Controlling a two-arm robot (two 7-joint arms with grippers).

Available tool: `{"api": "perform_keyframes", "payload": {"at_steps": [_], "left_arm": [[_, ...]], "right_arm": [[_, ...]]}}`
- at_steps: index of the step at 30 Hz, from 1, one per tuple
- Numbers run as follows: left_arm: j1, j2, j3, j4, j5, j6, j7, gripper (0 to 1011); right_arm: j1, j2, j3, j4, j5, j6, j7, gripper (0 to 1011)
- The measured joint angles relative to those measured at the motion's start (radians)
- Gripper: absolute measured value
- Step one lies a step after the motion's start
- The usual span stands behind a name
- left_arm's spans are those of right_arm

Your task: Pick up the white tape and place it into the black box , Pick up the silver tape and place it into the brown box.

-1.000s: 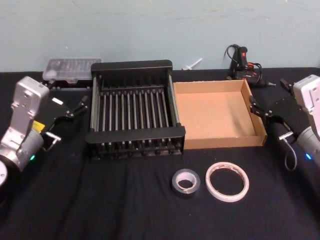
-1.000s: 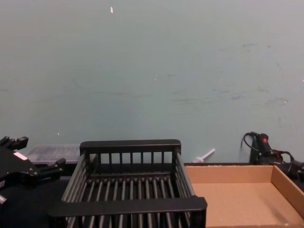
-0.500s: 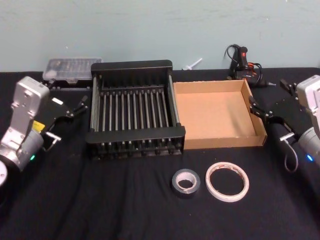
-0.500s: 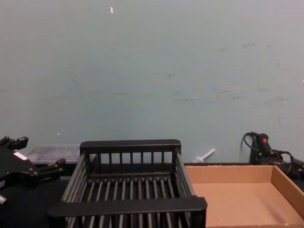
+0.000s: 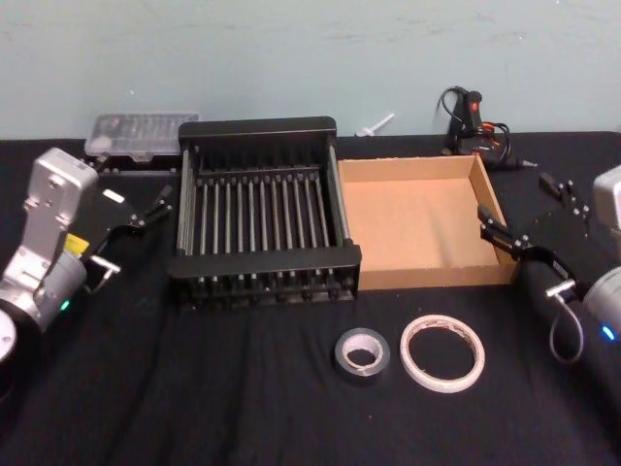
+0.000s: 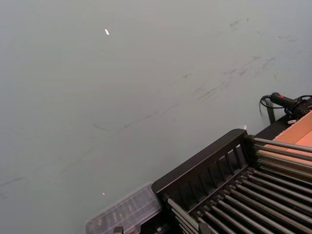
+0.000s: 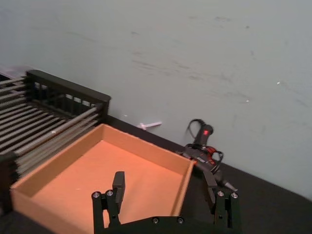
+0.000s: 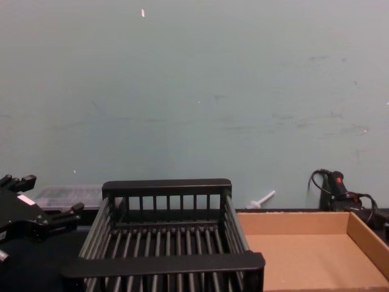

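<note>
A black cloth covers the table (image 5: 194, 408), with a plain pale teal wall behind. Near the front edge lie the silver tape (image 5: 362, 354) and, just beside it on the right, the white tape (image 5: 442, 351); its red print is too small to read. Behind them stand the black box (image 5: 260, 210) and the brown box (image 5: 424, 218), side by side and touching. The right gripper (image 5: 532, 216) hovers by the brown box's right wall, fingers spread apart and empty. The left gripper (image 5: 146, 195) sits left of the black box, fingers apart. At the back edge are a clear plastic case (image 5: 141, 133) and a tangle of black and red cables (image 5: 475, 126).
</note>
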Motion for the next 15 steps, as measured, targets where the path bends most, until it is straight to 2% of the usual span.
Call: {"api": "perform_keyframes", "payload": {"at_steps": [3, 15], "left_arm": [[0.000, 0.000, 0.000, 0.000, 0.000, 0.000, 0.000, 1001], [0.000, 0.000, 0.000, 0.000, 0.000, 0.000, 0.000, 1001]], "right_arm": [[-0.024, 0.002, 0.008, -0.030, 0.012, 0.011, 0.007, 1002], [-0.128, 0.023, 0.037, -0.166, 0.063, 0.150, 0.057, 1002]]}}
